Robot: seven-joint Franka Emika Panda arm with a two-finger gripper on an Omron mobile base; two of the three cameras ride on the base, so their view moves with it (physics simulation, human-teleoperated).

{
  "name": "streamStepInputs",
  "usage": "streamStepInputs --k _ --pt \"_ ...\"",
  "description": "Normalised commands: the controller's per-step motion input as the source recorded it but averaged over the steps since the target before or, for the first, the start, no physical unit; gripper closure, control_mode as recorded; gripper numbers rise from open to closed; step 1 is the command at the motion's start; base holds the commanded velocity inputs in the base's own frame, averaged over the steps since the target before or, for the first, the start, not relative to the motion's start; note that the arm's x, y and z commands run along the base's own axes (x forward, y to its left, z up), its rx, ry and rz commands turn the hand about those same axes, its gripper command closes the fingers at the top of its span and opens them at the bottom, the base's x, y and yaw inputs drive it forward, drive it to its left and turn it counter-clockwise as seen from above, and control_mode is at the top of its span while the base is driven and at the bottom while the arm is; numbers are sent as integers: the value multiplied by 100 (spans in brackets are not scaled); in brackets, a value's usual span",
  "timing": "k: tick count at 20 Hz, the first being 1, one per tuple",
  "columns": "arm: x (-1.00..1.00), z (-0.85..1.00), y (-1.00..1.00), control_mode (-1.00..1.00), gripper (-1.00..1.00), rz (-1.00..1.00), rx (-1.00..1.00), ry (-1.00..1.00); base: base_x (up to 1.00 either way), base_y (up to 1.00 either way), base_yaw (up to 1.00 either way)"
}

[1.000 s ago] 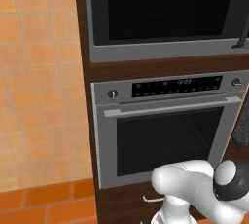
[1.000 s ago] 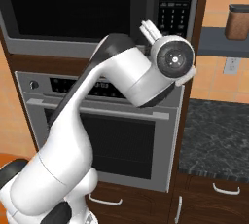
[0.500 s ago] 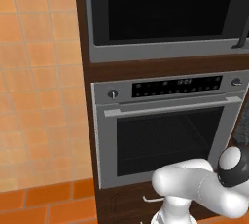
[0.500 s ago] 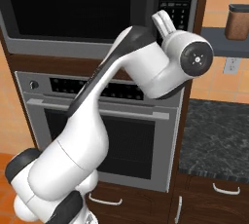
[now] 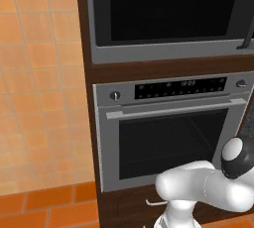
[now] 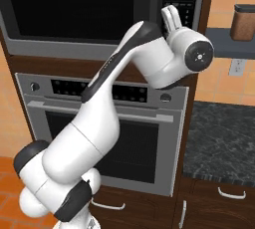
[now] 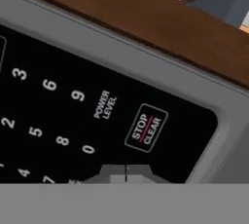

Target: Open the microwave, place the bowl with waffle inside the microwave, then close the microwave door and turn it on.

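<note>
The gripper [image 7: 126, 173], fingers together, pressed at the microwave [image 6: 74, 9] keypad [image 7: 73, 116], STOP/CLEAR at one o'clock.

Arm: white, dark joints, rising from its base at the lower left of the right base view, upper link slanting up and rightward, elbow bent high, forearm turned toward the wall unit. Wrist: round white housing with a dark end cap facing the camera. Gripper [image 7: 125, 173]: raised at the arm's top end, pointing away from the base, fingers [image 7: 111, 173] pressed together with no gap. Nothing held. In the left base view, the arm's lower links lie low at right.
</note>
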Motion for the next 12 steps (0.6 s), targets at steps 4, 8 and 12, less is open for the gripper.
streamStepInputs --k 4,8,12 --pt "60 0 0 -100 100 0 15 -2 0 0 0" --pt "47 -2 0 -100 100 0 14 -4 0 0 0" --pt "-68 -1 8 -100 100 0 3 -8 0 0 0"
